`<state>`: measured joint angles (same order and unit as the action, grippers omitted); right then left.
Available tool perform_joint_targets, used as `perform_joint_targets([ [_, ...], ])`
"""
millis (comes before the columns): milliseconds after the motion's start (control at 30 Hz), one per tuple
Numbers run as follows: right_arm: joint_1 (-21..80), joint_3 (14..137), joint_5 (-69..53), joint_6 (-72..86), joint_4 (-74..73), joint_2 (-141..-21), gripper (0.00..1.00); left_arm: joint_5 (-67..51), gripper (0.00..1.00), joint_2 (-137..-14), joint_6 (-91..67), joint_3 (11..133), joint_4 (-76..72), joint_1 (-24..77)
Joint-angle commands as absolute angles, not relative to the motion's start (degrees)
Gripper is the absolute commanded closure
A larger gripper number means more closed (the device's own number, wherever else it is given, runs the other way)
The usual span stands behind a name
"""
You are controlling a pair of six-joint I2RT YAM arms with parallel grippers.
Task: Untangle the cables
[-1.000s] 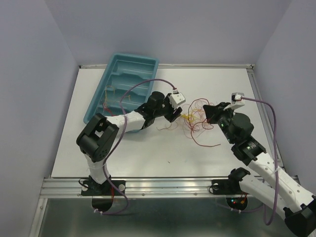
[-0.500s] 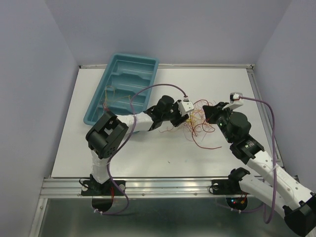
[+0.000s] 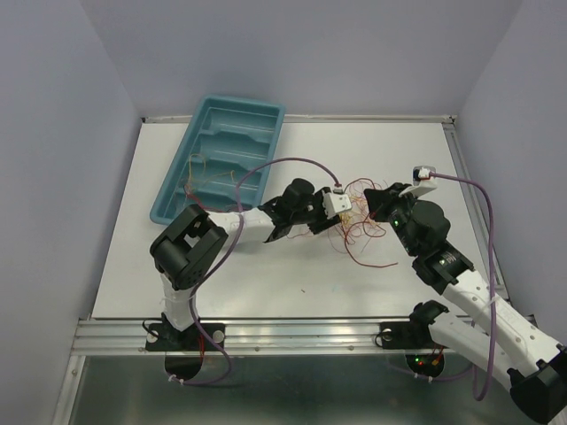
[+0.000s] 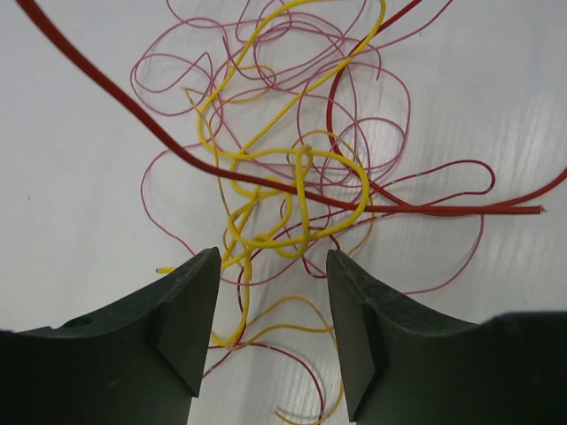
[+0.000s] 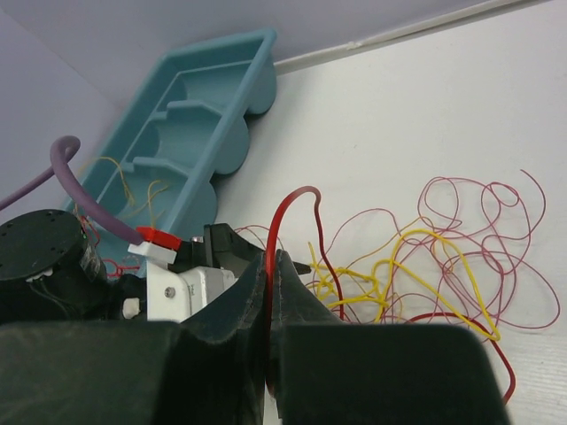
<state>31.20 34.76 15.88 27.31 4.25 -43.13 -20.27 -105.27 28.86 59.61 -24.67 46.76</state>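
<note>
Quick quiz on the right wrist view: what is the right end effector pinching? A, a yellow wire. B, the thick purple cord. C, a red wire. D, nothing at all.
C: the right end effector is shut on a red wire, which rises from between its closed tips and arches over to the right.

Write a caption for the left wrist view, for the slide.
Left gripper, jaws open, poised over the tangled red and yellow cables on the white table.
</note>
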Motion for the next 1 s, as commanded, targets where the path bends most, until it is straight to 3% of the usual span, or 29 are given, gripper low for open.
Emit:
perform_joint_targets([
  [0,31.55,33.75,16.52,27.95,5.62,-43.07,0.99,-16.70,0.38,-106.00,30.41,62.84,-28.47,49.13],
  [133,31.55,33.92,16.35,28.12,5.62,-43.33,0.99,-13.28,0.35,-106.35,31.11,62.40,-29.88,50.79],
  [200,31.55,33.84,16.35,28.12,5.62,-43.33,0.99,-11.87,0.41,-107.31,31.20,62.93,-29.88,51.15],
  [400,31.55,33.40,17.92,28.47,5.62,-42.54,1.00,-9.06,0.86,-108.55,31.20,64.25,-28.56,51.33],
  [433,31.47,33.05,20.37,29.09,5.54,-42.37,0.99,-8.36,1.00,-107.67,31.03,64.07,-28.48,51.33],
  [667,31.46,31.55,42.70,40.24,1.32,-45.08,1.00,-8.43,1.00,-97.22,28.83,60.21,-28.39,51.15],
  [967,25.76,33.31,37.36,46.32,0.44,-58.17,0.99,-12.92,1.00,-77.27,24.52,60.38,-18.55,51.15],
])
